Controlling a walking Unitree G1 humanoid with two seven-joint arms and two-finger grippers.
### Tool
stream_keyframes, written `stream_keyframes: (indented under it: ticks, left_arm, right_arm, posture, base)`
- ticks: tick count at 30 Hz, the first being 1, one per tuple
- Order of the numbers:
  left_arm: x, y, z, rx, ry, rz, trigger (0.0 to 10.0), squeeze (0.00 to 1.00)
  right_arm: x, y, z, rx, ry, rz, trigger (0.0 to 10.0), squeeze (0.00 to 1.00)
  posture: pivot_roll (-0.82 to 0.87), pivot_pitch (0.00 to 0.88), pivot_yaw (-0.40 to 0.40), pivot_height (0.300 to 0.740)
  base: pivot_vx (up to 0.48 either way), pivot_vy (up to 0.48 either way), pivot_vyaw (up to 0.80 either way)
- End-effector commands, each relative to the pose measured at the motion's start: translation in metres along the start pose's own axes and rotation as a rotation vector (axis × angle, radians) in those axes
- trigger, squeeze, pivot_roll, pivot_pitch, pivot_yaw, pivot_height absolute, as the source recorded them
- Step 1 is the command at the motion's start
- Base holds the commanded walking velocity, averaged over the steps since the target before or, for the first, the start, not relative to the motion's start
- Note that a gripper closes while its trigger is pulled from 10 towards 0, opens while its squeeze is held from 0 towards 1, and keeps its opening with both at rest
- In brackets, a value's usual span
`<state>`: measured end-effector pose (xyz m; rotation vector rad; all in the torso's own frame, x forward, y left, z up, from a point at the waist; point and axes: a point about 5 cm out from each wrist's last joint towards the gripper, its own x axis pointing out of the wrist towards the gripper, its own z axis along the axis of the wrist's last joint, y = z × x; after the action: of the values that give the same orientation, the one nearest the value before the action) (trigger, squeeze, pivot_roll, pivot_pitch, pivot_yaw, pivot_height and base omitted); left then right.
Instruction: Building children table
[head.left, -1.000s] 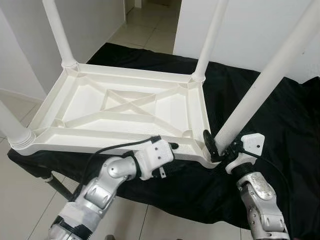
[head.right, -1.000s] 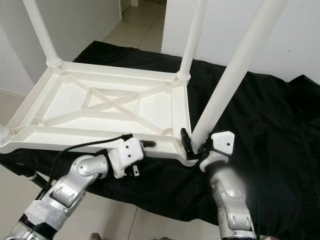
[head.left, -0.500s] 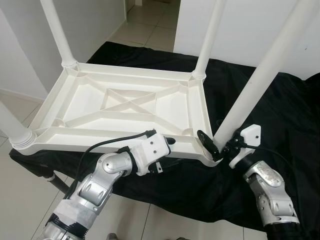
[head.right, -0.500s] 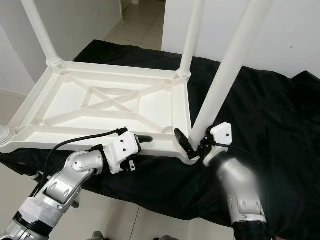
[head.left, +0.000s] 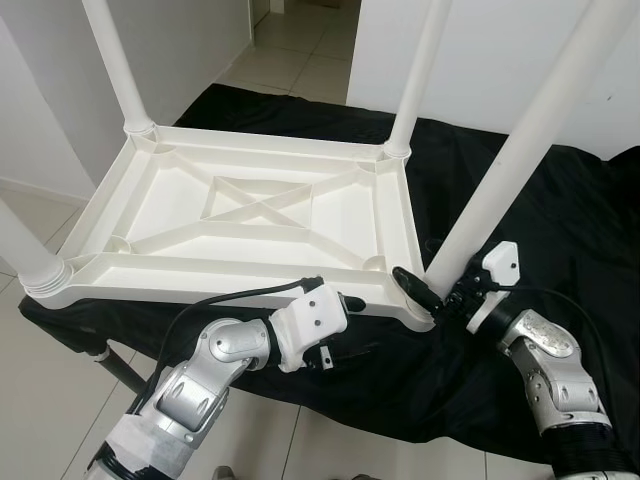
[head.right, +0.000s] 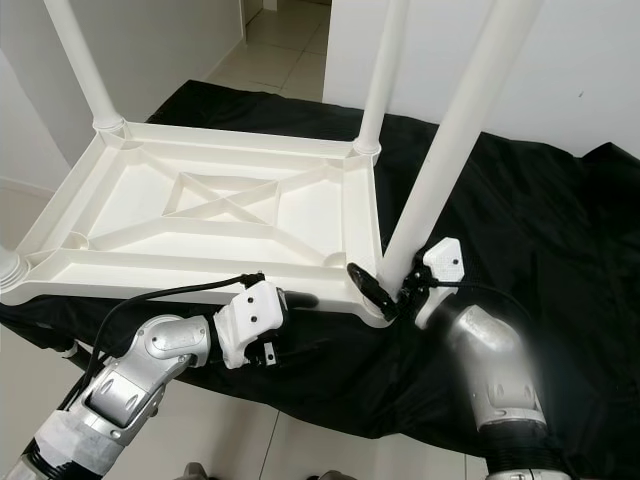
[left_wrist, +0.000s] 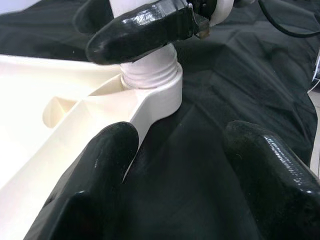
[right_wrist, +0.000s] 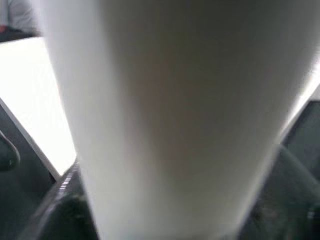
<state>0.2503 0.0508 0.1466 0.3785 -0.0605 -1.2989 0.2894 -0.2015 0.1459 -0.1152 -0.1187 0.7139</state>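
A white plastic children's table (head.left: 250, 215) lies upside down on a black cloth. Its near-right leg (head.left: 520, 150) rises slanted from the threaded corner socket (left_wrist: 150, 80). My right gripper (head.left: 432, 292) is shut around the base of that leg, one black finger (head.left: 408, 284) on the table side. The leg (right_wrist: 170, 115) sits close between the fingers in the right wrist view. My left gripper (head.left: 345, 303) is open at the table's near rim, just left of that corner. Black cloth lies between its fingers (left_wrist: 100, 165).
Three other legs stand up: far-left (head.left: 120, 70), far-right (head.left: 415, 80), near-left (head.left: 25, 260). The black cloth (head.left: 560, 200) drapes over a low support with a dark frame bar (head.left: 115, 370). Tiled floor (head.left: 40, 390) lies below, with white walls (head.left: 480, 60) behind.
My right wrist has turned around the leg's base and its forearm has swung out to the right. The leg stands slightly steeper. My left gripper shifted a little along the near rim.
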Motion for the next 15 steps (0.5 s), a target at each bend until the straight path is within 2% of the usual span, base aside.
stream_keyframes:
  ticks: [1, 7, 12, 13, 15]
  left_arm:
    - [0.0001, 0.0016, -0.0011, -0.009, 0.009, 0.029, 10.0, 0.0]
    - [0.0014, 0.0029, -0.0014, -0.013, 0.007, 0.05, 10.0, 0.0]
    - [0.0016, 0.0067, -0.0014, 0.011, 0.0, 0.102, 10.0, 0.0]
    - [0.0013, 0.0076, -0.0014, 0.022, 0.0, 0.114, 10.0, 0.0]
    - [0.0012, 0.0087, -0.0016, 0.028, 0.001, 0.126, 10.0, 0.0]
  right_arm:
    - [-0.0012, -0.0006, -0.0041, -0.003, 0.023, 0.006, 0.0, 0.0]
    - [-0.0022, 0.001, -0.0069, 0.011, 0.027, 0.0, 0.0, 0.0]
    - [-0.0047, 0.0021, -0.0076, 0.048, 0.006, -0.072, 0.0, 0.0]
    - [-0.0048, 0.0023, -0.0069, 0.052, -0.002, -0.098, 10.0, 0.0]
    - [-0.0044, 0.0027, -0.0058, 0.058, -0.016, -0.137, 10.0, 0.0]
  posture:
    - [0.02, 0.079, -0.077, 0.74]
    - [0.02, 0.075, -0.081, 0.74]
    - [0.01, 0.064, -0.081, 0.74]
    - [0.01, 0.063, -0.081, 0.74]
    - [0.01, 0.061, -0.079, 0.74]
  base:
    - [0.0, 0.0, 0.0]
    - [0.0, 0.0, 0.0]
    - [0.0, 0.0, 0.0]
    - [0.0, 0.0, 0.0]
    - [0.0, 0.0, 0.0]
